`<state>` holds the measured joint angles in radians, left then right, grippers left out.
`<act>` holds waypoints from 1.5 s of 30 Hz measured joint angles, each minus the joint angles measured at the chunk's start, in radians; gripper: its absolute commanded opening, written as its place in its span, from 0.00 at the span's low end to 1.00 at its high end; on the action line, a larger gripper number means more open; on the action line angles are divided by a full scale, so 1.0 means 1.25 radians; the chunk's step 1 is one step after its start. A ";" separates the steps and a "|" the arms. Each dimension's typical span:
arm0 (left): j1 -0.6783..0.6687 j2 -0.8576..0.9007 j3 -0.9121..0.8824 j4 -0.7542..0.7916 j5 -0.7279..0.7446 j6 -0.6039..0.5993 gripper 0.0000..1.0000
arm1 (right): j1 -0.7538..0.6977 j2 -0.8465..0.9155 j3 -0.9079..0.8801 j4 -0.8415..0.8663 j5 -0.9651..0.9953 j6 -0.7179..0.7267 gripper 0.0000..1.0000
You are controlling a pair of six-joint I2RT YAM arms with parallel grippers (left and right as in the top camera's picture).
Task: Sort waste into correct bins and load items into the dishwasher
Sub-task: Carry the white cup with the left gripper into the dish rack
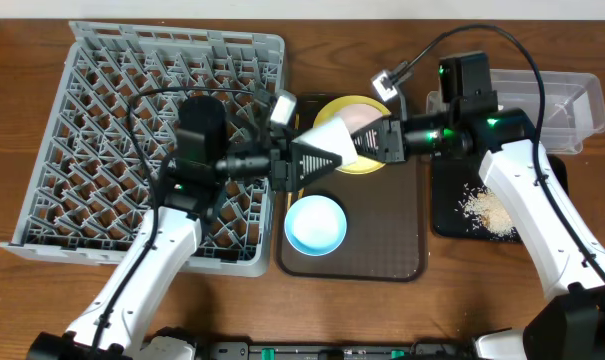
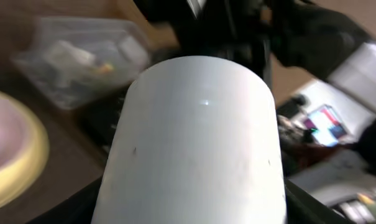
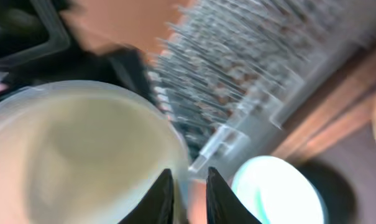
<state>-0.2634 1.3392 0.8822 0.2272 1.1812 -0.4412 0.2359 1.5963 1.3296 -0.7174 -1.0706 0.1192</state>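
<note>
Our right gripper (image 3: 186, 190) pinches the white cup (image 2: 194, 137) by its rim; our left gripper (image 2: 197, 208) straddles it with fingers spread, grip unclear.

Robotics lab, wooden table (image 1: 22, 290), dish rack (image 1: 102, 120), left arm (image 1: 147, 265), right arm (image 1: 542, 215)

The large grey lattice dish rack (image 1: 152, 130) at the left is hard moulded plastic, dull in finish; the brown table (image 1: 32, 300) shows smooth wood grain; the dark brown serving tray (image 1: 382, 245) looks finely textured and matt. The white cup (image 2: 194, 143) is smooth and near matt outside; the light blue bowl (image 1: 315, 224) is glossy; at the far right the clear rectangular tub (image 1: 572, 98) is thin shiny plastic.
</note>
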 measured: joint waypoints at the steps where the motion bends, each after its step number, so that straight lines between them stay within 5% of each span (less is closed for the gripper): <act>1: 0.008 0.000 0.000 -0.016 -0.017 0.016 0.35 | 0.000 0.000 0.000 -0.022 0.045 -0.002 0.15; 12: 0.135 -0.008 0.000 -0.269 -0.244 0.155 0.30 | 0.000 0.000 0.000 -0.140 0.438 -0.017 0.16; 26: 0.268 -0.153 0.115 -0.800 -0.772 0.232 0.29 | 0.000 0.000 0.000 -0.215 0.646 -0.027 0.17; 40: 0.289 -0.006 0.115 -0.915 -0.892 0.234 0.30 | 0.000 0.000 0.000 -0.216 0.661 -0.043 0.18; 45: 0.289 0.060 0.115 -0.915 -0.895 0.234 0.46 | 0.000 0.000 0.000 -0.217 0.663 -0.045 0.18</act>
<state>0.0975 1.4147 1.0260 -0.9161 0.0620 -0.1486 0.2359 1.5967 1.3296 -0.9890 -0.2424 0.0631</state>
